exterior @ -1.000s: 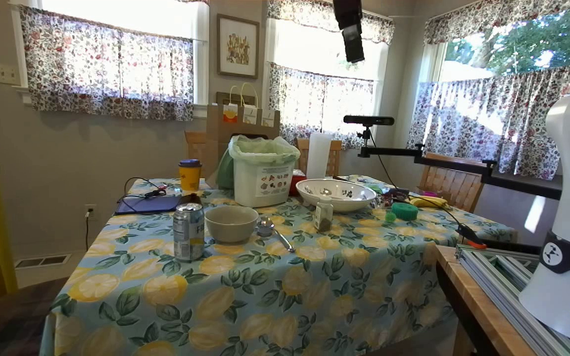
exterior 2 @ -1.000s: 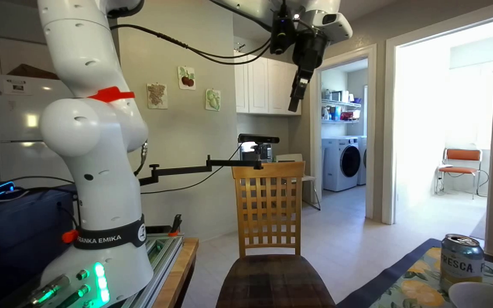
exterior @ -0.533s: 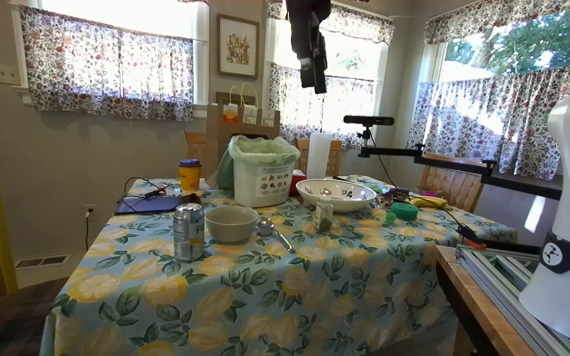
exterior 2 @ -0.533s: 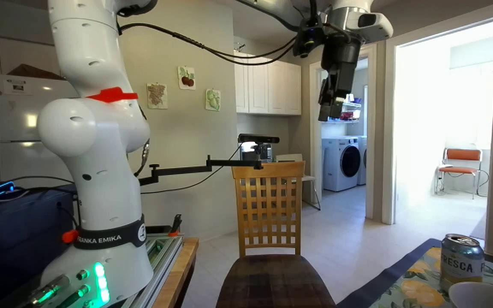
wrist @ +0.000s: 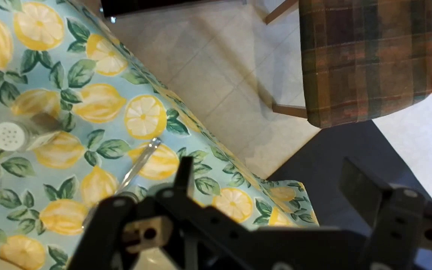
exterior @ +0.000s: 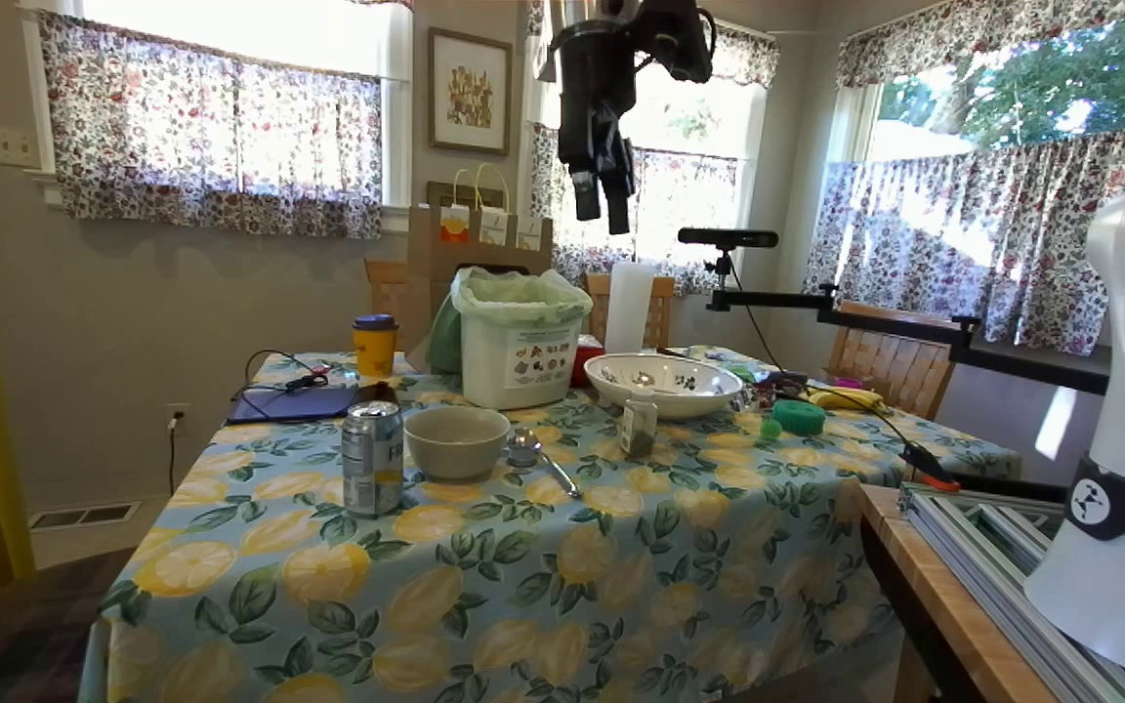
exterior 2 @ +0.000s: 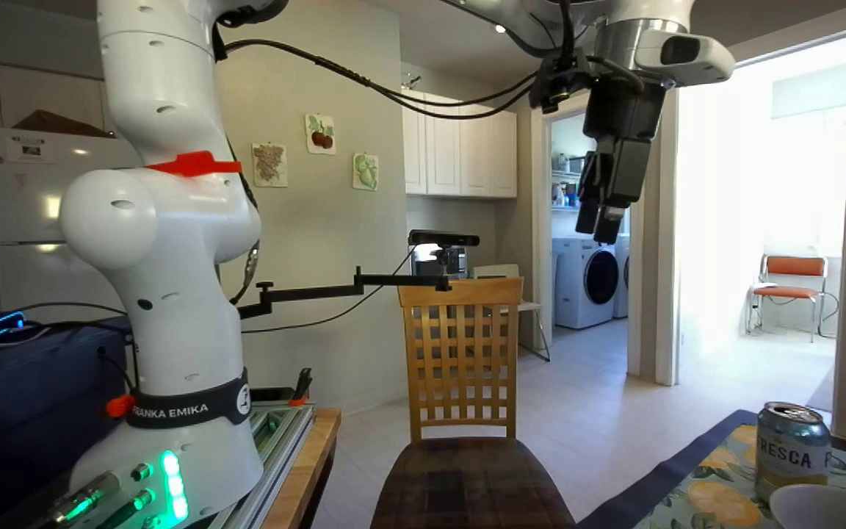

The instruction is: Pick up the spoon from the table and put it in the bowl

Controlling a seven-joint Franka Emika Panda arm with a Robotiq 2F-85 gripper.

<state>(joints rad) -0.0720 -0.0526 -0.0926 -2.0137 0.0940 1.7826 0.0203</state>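
The spoon (exterior: 561, 476) is slim and silvery and lies on the lemon-print tablecloth, just right of the small grey bowl (exterior: 455, 444). The wrist view shows its handle (wrist: 139, 165) left of my fingers, with the head end partly hidden by the gripper. The spoon is out of view in the exterior view where only the rim of the grey bowl (exterior 2: 830, 507) shows. My gripper (exterior: 603, 212) is high above the table, pointing down, open and empty. Its fingers stand wide apart in the wrist view (wrist: 270, 176). It also shows in the exterior view near the doorway (exterior 2: 598, 226).
A soda can (exterior: 373, 459) stands left of the grey bowl. A shaker (exterior: 639, 425), a wide floral bowl (exterior: 665, 386) and a lined bin (exterior: 521, 351) stand behind the spoon. A camera on a black arm (exterior: 727, 237) reaches over the table's right side.
My gripper has come down and moved left in the exterior view that shows the spoon. The wrist has turned, so both fingers show apart. The things on the table have not moved.
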